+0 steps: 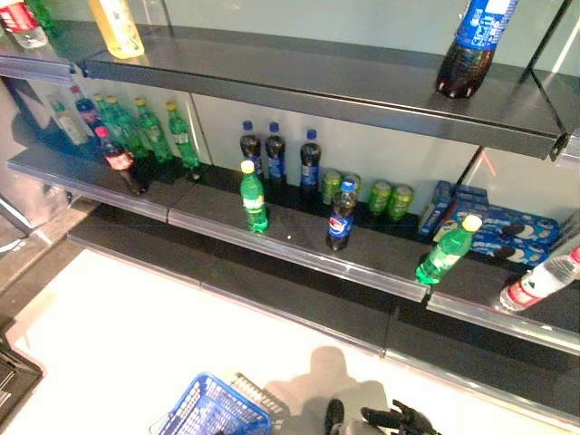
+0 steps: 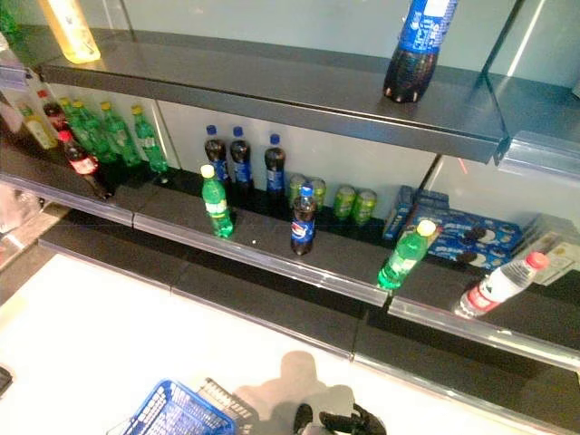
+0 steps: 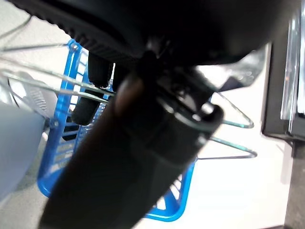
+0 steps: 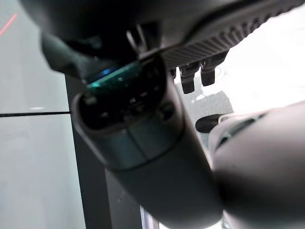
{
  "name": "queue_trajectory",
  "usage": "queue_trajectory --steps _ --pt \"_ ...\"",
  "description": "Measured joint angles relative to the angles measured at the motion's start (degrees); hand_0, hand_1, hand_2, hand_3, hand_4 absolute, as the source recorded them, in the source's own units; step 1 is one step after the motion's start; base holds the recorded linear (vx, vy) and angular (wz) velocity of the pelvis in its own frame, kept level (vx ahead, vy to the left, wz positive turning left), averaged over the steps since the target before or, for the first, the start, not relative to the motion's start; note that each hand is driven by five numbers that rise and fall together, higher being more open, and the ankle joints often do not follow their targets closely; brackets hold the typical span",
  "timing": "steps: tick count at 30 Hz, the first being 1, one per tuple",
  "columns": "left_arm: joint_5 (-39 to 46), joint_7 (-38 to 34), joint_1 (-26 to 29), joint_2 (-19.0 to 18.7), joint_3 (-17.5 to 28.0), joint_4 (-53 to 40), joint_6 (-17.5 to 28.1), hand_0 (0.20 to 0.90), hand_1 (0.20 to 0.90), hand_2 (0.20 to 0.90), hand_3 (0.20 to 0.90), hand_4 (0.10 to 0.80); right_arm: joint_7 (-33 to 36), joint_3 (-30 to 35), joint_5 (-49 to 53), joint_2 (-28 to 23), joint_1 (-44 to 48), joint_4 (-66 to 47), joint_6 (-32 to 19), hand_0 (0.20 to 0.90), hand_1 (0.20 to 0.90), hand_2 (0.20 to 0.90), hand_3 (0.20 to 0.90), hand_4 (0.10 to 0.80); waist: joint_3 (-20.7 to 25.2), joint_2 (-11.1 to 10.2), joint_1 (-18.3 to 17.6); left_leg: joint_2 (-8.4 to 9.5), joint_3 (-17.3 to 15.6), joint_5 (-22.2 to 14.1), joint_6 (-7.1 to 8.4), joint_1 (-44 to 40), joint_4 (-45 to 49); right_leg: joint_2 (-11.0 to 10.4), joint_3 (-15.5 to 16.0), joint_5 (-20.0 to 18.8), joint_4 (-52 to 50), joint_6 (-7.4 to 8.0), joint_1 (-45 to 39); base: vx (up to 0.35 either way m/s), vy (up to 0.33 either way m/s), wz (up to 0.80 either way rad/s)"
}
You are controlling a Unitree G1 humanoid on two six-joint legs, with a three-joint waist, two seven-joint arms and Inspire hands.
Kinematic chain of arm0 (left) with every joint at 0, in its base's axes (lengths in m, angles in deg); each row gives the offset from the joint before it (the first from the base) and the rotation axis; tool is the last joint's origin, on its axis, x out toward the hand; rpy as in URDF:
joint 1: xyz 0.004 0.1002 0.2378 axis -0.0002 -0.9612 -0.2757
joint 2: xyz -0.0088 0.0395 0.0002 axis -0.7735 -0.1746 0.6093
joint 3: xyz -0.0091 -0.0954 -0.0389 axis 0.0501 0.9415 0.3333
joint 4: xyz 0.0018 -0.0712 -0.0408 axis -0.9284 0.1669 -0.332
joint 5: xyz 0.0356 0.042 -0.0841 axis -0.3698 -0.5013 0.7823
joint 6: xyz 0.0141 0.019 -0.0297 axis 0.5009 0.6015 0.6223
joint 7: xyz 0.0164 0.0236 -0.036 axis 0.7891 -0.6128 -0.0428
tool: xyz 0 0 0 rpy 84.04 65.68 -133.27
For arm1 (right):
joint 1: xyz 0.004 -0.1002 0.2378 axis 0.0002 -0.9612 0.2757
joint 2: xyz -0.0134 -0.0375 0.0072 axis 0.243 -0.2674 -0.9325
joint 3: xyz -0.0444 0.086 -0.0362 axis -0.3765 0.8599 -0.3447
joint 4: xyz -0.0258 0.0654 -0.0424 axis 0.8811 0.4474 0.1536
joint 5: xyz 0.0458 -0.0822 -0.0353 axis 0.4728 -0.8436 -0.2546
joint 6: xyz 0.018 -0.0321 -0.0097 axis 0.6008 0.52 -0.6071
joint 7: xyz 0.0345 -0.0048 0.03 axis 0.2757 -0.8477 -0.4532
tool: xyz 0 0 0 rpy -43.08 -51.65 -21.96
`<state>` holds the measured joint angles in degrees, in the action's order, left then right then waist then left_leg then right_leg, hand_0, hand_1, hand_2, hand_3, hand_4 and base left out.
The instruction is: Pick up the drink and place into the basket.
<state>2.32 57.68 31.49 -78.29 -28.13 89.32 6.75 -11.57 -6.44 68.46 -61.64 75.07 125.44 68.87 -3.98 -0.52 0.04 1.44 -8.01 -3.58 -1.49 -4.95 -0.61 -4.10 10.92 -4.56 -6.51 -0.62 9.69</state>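
Note:
Drinks stand on the dark middle shelf (image 1: 299, 254). Near its front edge are a green bottle with a yellow cap (image 1: 253, 198), a dark cola bottle with a blue label (image 1: 341, 217) and a tilted green bottle (image 1: 447, 251). The blue wire basket (image 1: 213, 410) shows at the lower edge of the eye views, over the white floor. In the left wrist view my left hand (image 3: 97, 71) is curled round the basket's wire handles (image 3: 228, 121). My right hand (image 1: 399, 419) hangs low, right of the basket, with relaxed fingers and nothing in it.
Behind the front bottles stand more cola bottles (image 1: 275, 152), green cans (image 1: 390, 199) and blue biscuit boxes (image 1: 507, 231). A clear water bottle (image 1: 544, 281) stands at the far right. The upper shelf carries a large cola bottle (image 1: 471, 45) and a yellow bottle (image 1: 116, 25).

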Motion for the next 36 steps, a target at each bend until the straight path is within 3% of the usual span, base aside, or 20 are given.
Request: queue_trajectory --steps 1,3,4,5,7,9,10,14,18,20,23,28,36 --pt "-0.36 -0.01 0.00 -0.25 0.31 0.06 -0.18 0.300 0.300 0.300 0.200 0.100 0.02 0.05 0.04 0.30 -0.03 0.32 -0.45 0.900 0.900 0.900 0.900 0.800 -0.11 -0.12 -0.12 0.37 -0.22 0.30 -0.32 0.07 -0.19 -0.14 -1.18 -0.30 -0.47 0.21 0.48 -0.142 -0.058 -0.07" --pt "-2.06 -0.24 0.15 -0.72 0.06 0.15 -0.64 0.300 0.300 0.300 0.200 0.100 0.00 0.10 1.65 0.67 -0.01 0.43 -0.59 0.900 0.900 0.900 0.900 0.800 -0.56 0.16 -1.27 0.73 0.41 0.37 -0.63 0.13 0.16 -0.03 -7.07 0.84 -2.57 1.84 0.69 -0.074 -0.158 0.21" --pt "-3.29 -0.33 0.72 -1.51 -0.20 0.40 -1.04 0.300 0.300 0.300 0.200 0.100 -0.04 0.24 2.82 1.42 0.28 0.32 -0.65 0.900 0.900 0.900 0.900 0.800 -0.35 -0.23 -2.59 0.48 1.02 0.47 -0.68 -0.07 0.57 -0.89 -11.20 2.61 -3.55 3.90 0.83 -0.035 -0.207 0.50" --pt "-3.47 -0.35 1.11 -1.68 -0.19 0.46 -1.17 0.300 0.300 0.300 0.200 0.100 -0.08 0.21 2.80 1.53 0.43 0.22 -0.77 0.900 0.900 0.900 0.900 0.800 -0.33 -0.27 -3.14 0.15 0.70 0.77 -0.54 0.09 0.47 -1.71 -11.33 3.06 -4.47 3.92 0.90 -0.023 -0.163 0.53" --pt "-3.47 -0.36 1.70 -1.70 0.19 0.14 -1.19 0.300 0.300 0.300 0.200 0.100 -0.27 0.07 1.80 1.48 1.12 0.24 -0.64 0.900 0.900 0.900 0.900 0.800 -0.37 -0.24 -3.18 -0.44 -0.82 1.03 -0.32 0.39 -0.63 -4.43 -11.52 3.84 -5.70 5.52 1.47 0.018 -0.279 0.14" --pt "-3.41 -0.28 1.31 -1.92 0.11 0.08 -1.15 0.300 0.300 0.300 0.200 0.100 -0.59 -0.71 -0.99 1.46 1.38 0.17 0.05 0.900 0.900 0.900 0.900 0.800 -0.35 -0.26 -3.13 -0.79 -1.08 1.29 0.72 0.02 -0.82 -6.10 -12.08 4.24 -2.57 6.14 0.35 0.043 -0.331 -0.14" --pt "-3.35 -0.25 1.08 -2.05 0.38 0.04 -1.03 0.300 0.300 0.300 0.200 0.100 -0.66 -1.05 -1.94 1.48 1.53 0.00 0.58 0.900 0.900 0.900 0.900 0.800 -0.44 -0.23 -3.00 -1.30 -1.29 1.82 2.07 -0.86 -1.51 -6.18 -10.84 1.52 0.80 8.28 -1.39 0.010 -0.272 -0.15" --pt "-3.98 -0.42 2.71 -1.80 1.72 -0.97 -0.06 0.300 0.300 0.300 0.200 0.100 -0.81 -4.91 -5.84 -1.53 1.11 -3.91 1.25 0.900 0.900 0.900 0.900 0.800 -2.13 1.41 -1.27 -6.03 0.28 0.72 4.57 -1.38 1.03 -1.77 -9.58 -0.89 6.16 5.19 -6.00 -0.066 -0.202 -0.12" --pt "-6.97 -1.16 4.20 -1.85 1.55 -6.93 -0.13 0.300 0.300 0.300 0.200 0.100 -0.80 -9.26 -7.36 -6.14 -2.50 -17.67 3.44 0.900 0.900 0.900 0.900 0.800 -2.86 1.16 -0.34 -7.82 2.65 0.80 4.80 0.10 1.17 0.39 -8.03 -2.77 9.94 2.90 -7.07 -0.055 -0.055 0.12" --pt "-7.18 -2.10 3.81 -2.20 1.58 -9.88 -0.54 0.300 0.300 0.300 0.200 0.100 -0.68 -9.94 -8.68 -9.24 -4.61 -29.80 4.63 0.900 0.900 0.900 0.900 0.800 -3.14 0.80 -1.09 -8.57 3.31 1.53 6.04 -0.05 -0.16 1.18 -7.84 -3.78 11.40 2.32 -7.43 -0.040 0.016 -0.01" --pt "-7.14 -3.21 3.33 -2.96 1.93 -12.10 -2.17 0.300 0.300 0.300 0.200 0.100 -0.29 -10.11 -10.29 -12.45 -6.36 -42.48 5.24 0.900 0.900 0.900 0.900 0.800 -3.34 0.28 -2.31 -8.70 3.76 2.43 7.38 -0.39 -1.92 1.24 -7.53 -4.06 11.62 2.42 -7.40 -0.014 0.047 0.05" --pt "-7.10 -3.13 -0.46 -3.50 2.92 -13.80 -2.30 0.300 0.300 0.300 0.200 0.100 -0.44 -6.96 -11.52 -17.30 -10.35 -66.44 4.69 0.900 0.900 0.900 0.900 0.800 -3.15 -0.73 -4.74 -8.37 3.11 3.28 7.01 -2.14 -4.42 0.99 -8.45 -4.04 11.68 2.78 -7.53 0.001 0.057 -0.10" --pt "-7.11 -2.93 -1.11 -2.11 5.35 -13.88 -1.96 0.300 0.300 0.300 0.200 0.100 2.54 3.47 -11.32 -19.09 -10.44 -80.23 -2.25 0.900 0.900 0.900 0.900 0.800 -3.22 -0.70 -5.38 -7.48 2.13 2.86 6.38 -3.28 -4.22 0.31 -9.69 -3.94 11.42 3.74 -7.80 0.008 0.042 -0.07"
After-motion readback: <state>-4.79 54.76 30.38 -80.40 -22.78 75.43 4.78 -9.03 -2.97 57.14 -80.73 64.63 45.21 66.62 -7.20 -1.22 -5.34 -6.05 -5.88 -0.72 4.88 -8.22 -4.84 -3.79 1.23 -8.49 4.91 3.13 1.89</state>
